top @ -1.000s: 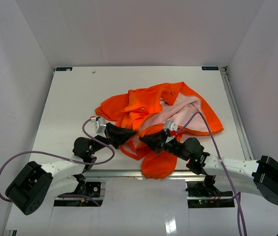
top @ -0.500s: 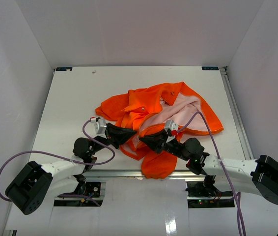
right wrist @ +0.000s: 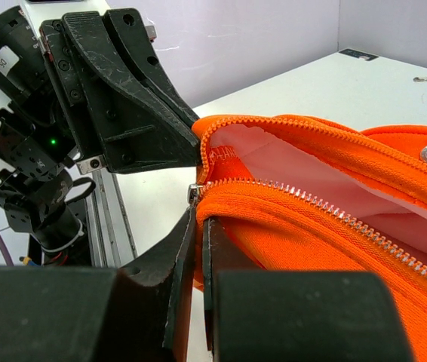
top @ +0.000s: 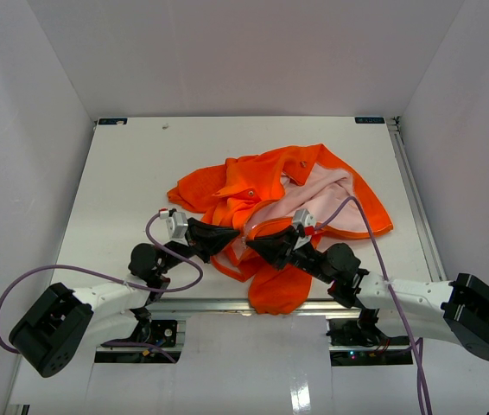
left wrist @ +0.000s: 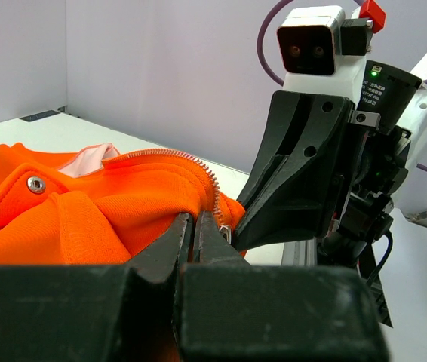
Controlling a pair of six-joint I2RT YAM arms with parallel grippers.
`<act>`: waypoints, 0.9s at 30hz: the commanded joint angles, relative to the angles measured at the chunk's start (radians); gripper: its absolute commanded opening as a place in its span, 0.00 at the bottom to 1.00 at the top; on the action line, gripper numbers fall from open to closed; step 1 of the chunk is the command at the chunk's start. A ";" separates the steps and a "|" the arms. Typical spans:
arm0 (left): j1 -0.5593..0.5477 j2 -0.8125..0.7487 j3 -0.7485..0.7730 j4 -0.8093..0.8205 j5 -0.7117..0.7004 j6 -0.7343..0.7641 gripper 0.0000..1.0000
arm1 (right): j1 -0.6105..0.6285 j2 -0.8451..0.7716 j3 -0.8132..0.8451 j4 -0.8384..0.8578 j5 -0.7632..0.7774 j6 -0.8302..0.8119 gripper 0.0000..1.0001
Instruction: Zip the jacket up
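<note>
- The jacket [top: 288, 186] lies crumpled on the white bench [top: 115, 173], from its middle down to the near edge. The orange side faces up and the pale pink lining [top: 327, 194] shows on the right part.
- The left gripper [top: 230, 239] sits high above the bench at the jacket's zipper edge. Its fingers are pinched almost together on an orange edge right beside the zipper.
- The right gripper [top: 253, 245] is just beside it, tip facing tip. Its fingers are narrowed onto the other orange edge, under a row of zipper teeth [right wrist: 327, 207].
- Past the two tips, the front gapes open over the pink lining.
- A metal snap [left wrist: 35, 183] sits on the orange fabric, left of the left fingers in the left wrist view.
</note>
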 commanded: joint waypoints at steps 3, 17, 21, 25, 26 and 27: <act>-0.014 0.000 -0.009 0.069 0.011 0.028 0.00 | -0.003 -0.020 0.003 0.093 0.030 0.037 0.08; -0.022 -0.001 0.016 -0.009 0.095 0.115 0.00 | -0.013 -0.057 0.018 0.020 0.100 0.063 0.08; -0.026 0.002 0.026 -0.052 0.112 0.154 0.00 | -0.020 -0.084 0.018 -0.003 0.105 0.064 0.08; -0.030 0.020 0.027 -0.050 0.108 0.171 0.00 | -0.025 -0.087 0.022 -0.014 0.096 0.067 0.08; -0.031 0.026 0.028 -0.047 0.106 0.172 0.00 | -0.026 -0.085 0.023 -0.015 0.092 0.069 0.08; -0.032 0.036 0.029 -0.040 0.106 0.170 0.00 | -0.026 -0.079 0.028 -0.015 0.085 0.072 0.08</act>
